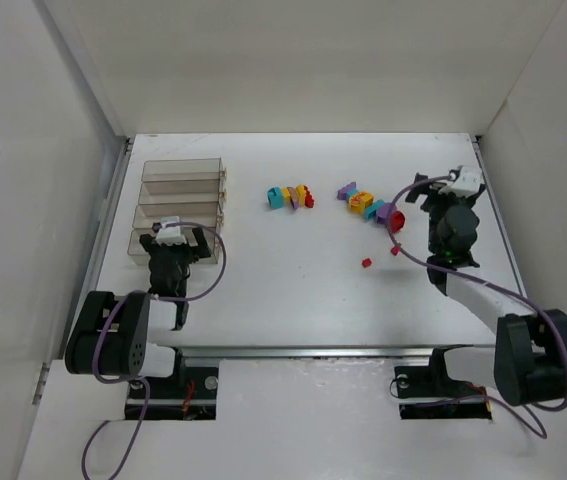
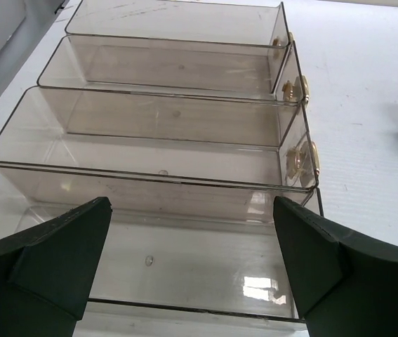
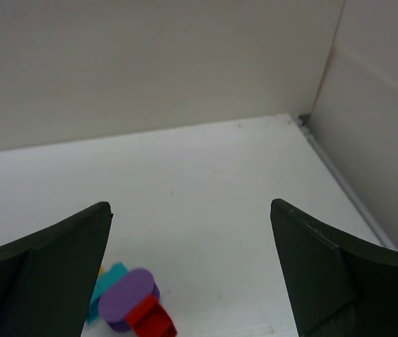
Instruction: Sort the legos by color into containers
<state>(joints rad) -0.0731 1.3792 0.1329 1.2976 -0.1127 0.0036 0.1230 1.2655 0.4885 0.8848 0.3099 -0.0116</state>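
Hanging over the nearest of the containers (image 1: 181, 190) at the bench's (image 1: 293, 300) left side, the left fingers (image 2: 58, 260) stood spread wide with nothing between them. All four bins looked empty in the left wrist view.

The right fingers (image 3: 51, 267) were also spread and empty, poised just right of the legos (image 1: 363, 203). These lay in two small clusters toward the far middle and right of the bench, well apart from the bins, with two tiny red bits (image 1: 367, 263) loose nearer in.

In the right wrist view a purple piece (image 3: 125, 298) sat against a red one (image 3: 149, 319) and a cyan one (image 3: 107, 284); whether they were clipped together could not be told.

The bricks would likely be very light, stiff and smooth, so a glancing touch could skid or flip them. The best hold would be a low pinch across two flat opposite sides, starting with a piece at a cluster's edge so that neighbours are not dragged along. A loose red bit would give the cleanest first grasp.
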